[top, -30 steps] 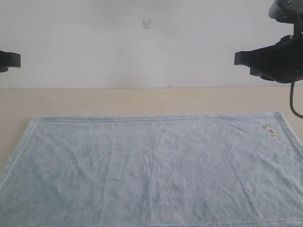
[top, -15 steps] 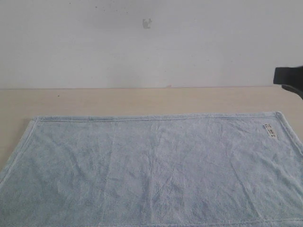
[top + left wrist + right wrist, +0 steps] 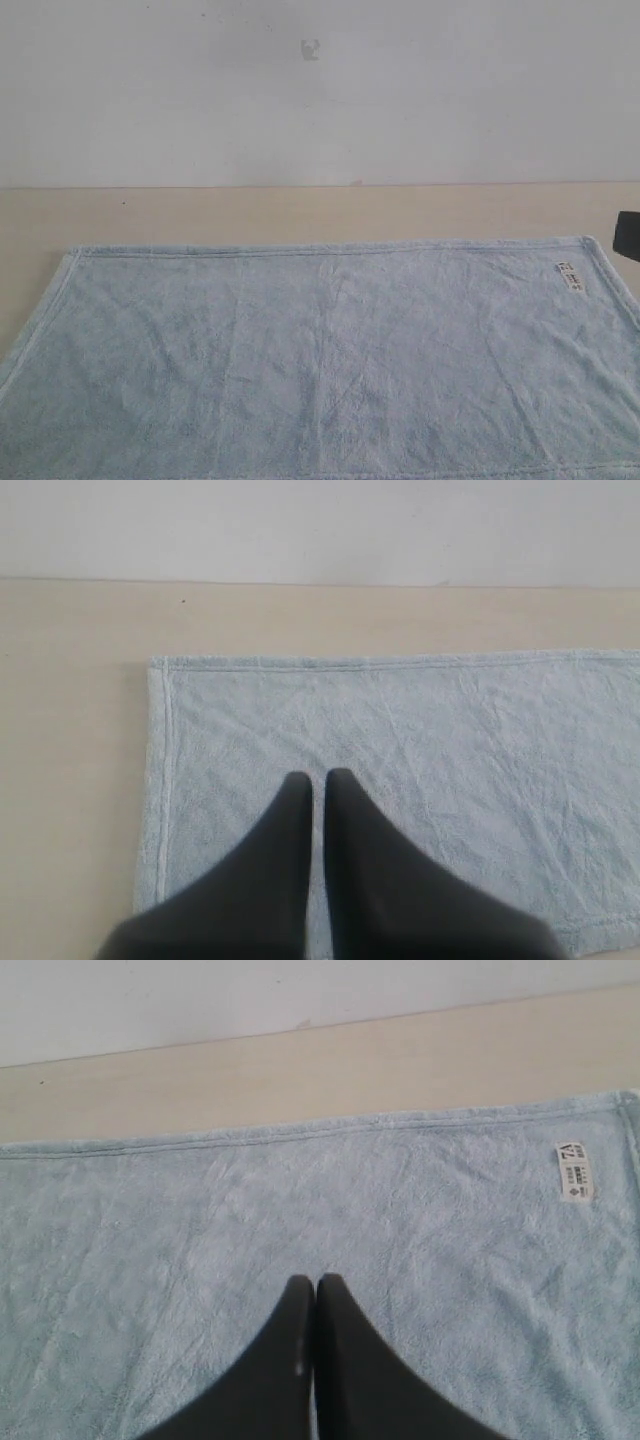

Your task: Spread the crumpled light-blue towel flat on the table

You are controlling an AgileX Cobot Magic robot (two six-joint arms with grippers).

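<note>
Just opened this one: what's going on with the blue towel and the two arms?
The towel already lies spread flat on the table, with straight hems and only faint creases. Its white label shows near the far right corner in the exterior view. Neither arm is handling it: the left gripper and the right gripper are both shut with no cloth between the fingers. Only a dark sliver of the right arm shows at the exterior view's edge. The spreading looks done.

The towel (image 3: 320, 360) lies spread on the table (image 3: 300, 212), its label (image 3: 570, 277) near the far right corner.
</note>
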